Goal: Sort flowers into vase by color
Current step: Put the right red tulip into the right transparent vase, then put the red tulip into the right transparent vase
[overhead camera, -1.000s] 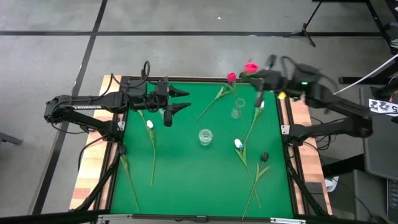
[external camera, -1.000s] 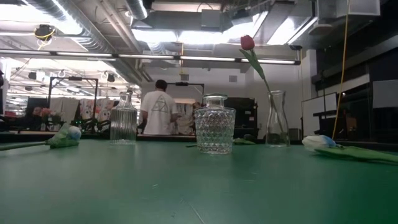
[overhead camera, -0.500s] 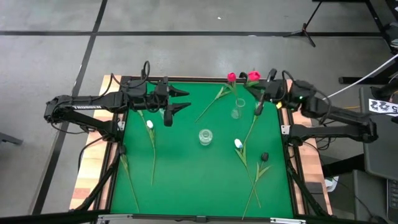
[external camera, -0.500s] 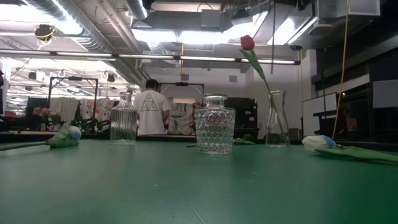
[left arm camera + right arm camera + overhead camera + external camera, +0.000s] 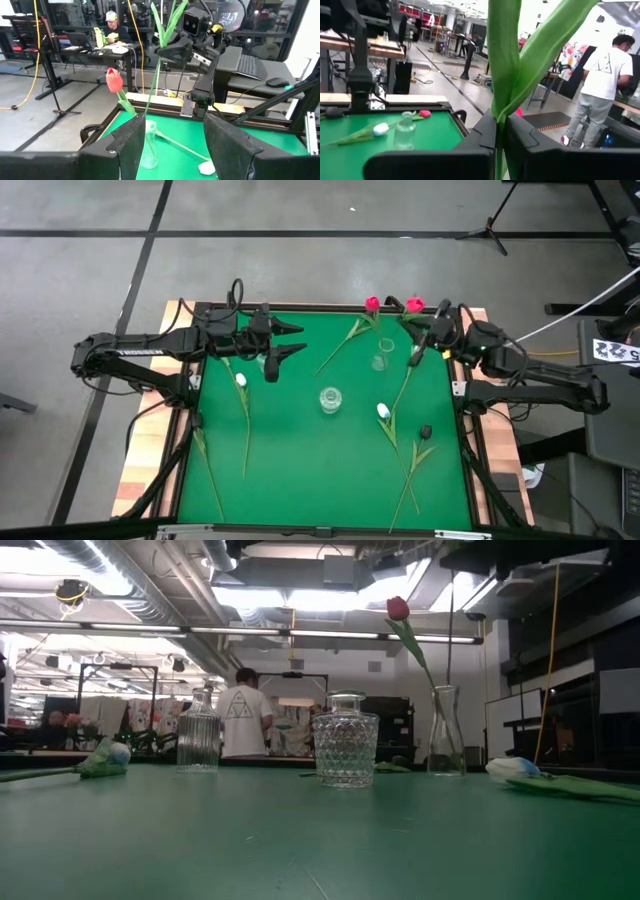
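From above, my right gripper (image 5: 428, 340) is at the far right corner of the green table (image 5: 300, 440). Its fingers are squeezed tight on a green stem, and the red tulip (image 5: 414, 306) on top of it sits right next to the tall clear vase (image 5: 381, 360). That vase already has another red tulip (image 5: 373, 304) in it. My left gripper (image 5: 288, 340) waits at the far left, with its fingers spread apart and nothing in them. A round glass vase (image 5: 330, 399) stands in the middle. White tulips lie flat on the table, one on the left (image 5: 241, 381) and two on the right (image 5: 383, 412). A dark tulip (image 5: 425, 431) lies near the right edge.

From table height, I see the ribbed bottle (image 5: 198, 740), the bumpy round vase (image 5: 345, 748) and the tall vase (image 5: 445, 744) with its red flower (image 5: 398, 608) leaning up high. A person in a white shirt (image 5: 240, 720) stands far behind.

My left wrist camera looks past my two open fingers (image 5: 127, 145) at my right arm (image 5: 197, 45) holding its stem up by the vase.

My right wrist camera shows my fingers (image 5: 485, 131) pinched on the stem and leaves (image 5: 507, 65).
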Robot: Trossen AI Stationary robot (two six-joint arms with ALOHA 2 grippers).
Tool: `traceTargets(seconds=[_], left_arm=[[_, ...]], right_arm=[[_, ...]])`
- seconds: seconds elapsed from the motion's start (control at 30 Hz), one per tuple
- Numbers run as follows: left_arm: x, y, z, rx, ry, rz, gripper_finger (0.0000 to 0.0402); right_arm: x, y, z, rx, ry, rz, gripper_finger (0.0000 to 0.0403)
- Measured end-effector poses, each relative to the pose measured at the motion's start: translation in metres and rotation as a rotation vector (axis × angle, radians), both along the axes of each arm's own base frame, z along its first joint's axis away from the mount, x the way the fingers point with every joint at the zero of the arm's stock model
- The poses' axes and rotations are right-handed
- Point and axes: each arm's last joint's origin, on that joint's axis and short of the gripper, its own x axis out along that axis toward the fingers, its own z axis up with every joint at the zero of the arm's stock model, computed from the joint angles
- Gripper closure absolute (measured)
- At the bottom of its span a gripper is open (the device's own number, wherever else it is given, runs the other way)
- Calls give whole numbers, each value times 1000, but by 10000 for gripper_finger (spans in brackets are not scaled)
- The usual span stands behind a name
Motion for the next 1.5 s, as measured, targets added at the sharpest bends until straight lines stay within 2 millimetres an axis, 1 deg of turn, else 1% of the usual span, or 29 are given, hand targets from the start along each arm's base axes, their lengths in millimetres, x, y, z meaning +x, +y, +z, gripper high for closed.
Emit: traceTargets(seconds=[0.13,0.33,0.53,0.63,0.8,1.0,1.1,1.17,1.23,1.37,1.5], left_arm=[[0,0,0,1,-1,2,204],[0,0,0,1,0,3,204],[0,0,-2,-2,20,3,204],[0,0,-2,-2,19,3,204],[0,0,-2,-3,19,12,204],[0,0,-2,-4,19,12,204],[0,1,-2,-2,19,34,204],[-1,2,-2,-1,18,67,204],[-1,2,-2,-5,17,83,204],[-1,2,-3,-12,24,86,204],[-2,3,-8,-23,82,115,204]], right_arm=[[2,-1,-10,44,-3,-5,374],[3,-1,-22,60,0,-20,371],[5,-3,-38,91,-51,-42,371],[4,-8,-47,118,-88,-69,370],[2,-14,-67,192,-71,-105,370],[3,-14,-71,200,-55,-113,370],[7,-15,-78,237,-5,-109,365],[9,-16,-82,259,14,-110,351],[12,-16,-85,269,32,-100,329],[15,-17,-87,273,46,-85,274],[15,-16,-87,276,49,-60,217]])
